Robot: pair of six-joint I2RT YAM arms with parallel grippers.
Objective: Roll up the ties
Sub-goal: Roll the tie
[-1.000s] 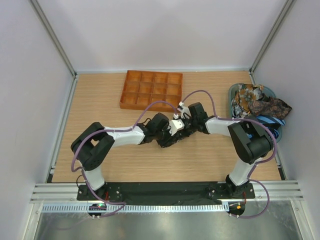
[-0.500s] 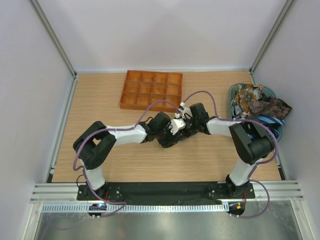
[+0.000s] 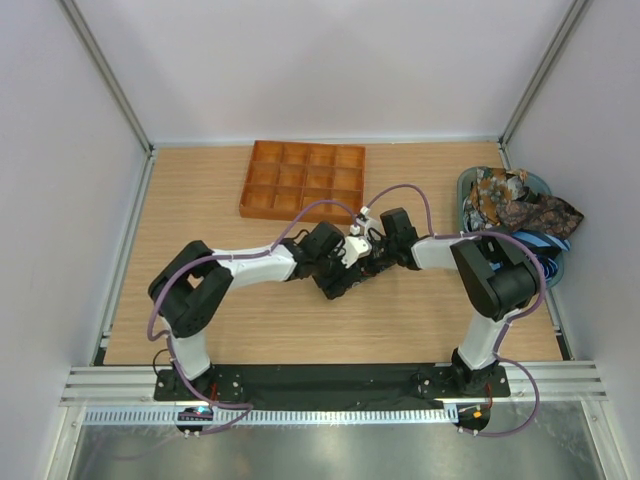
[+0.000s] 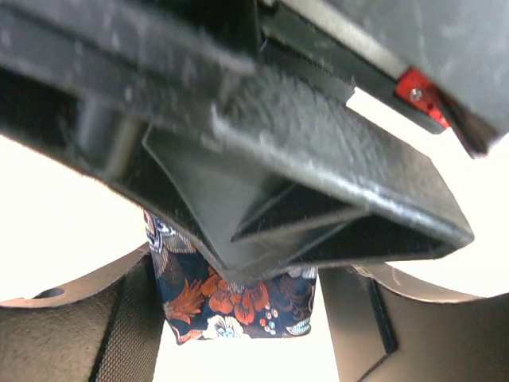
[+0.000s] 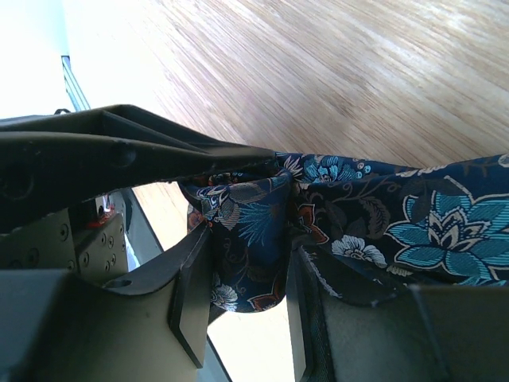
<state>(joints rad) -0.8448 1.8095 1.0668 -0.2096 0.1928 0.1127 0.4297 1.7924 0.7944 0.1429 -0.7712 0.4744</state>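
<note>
Right now your right gripper (image 5: 248, 270) is pinching a bunched, doubled-over fold of the tie (image 5: 374, 215), its two fingers pressing the dark blue floral cloth from either side. From that fold the tie is running out to the right edge of the right wrist view, its long axis lying low over the table (image 3: 420, 310). Its ends are out of sight, so you cannot tell which way it points.

In the left wrist view a short stretch of the same cloth is showing between the fingers of your left gripper (image 4: 235, 318). They are standing close on both sides, but you cannot tell whether they are squeezing it or only flanking it.

From above, the two grippers are meeting nose to nose near the table's middle, just in front of the tray (image 3: 248, 190), and covering the tie. Your left arm is folding its elbow out to the left and reaching rightward. Your right arm is bending at the right and reaching leftward. Other ties (image 3: 520, 205) are lying heaped in the bin (image 3: 463, 190) at the far right.
</note>
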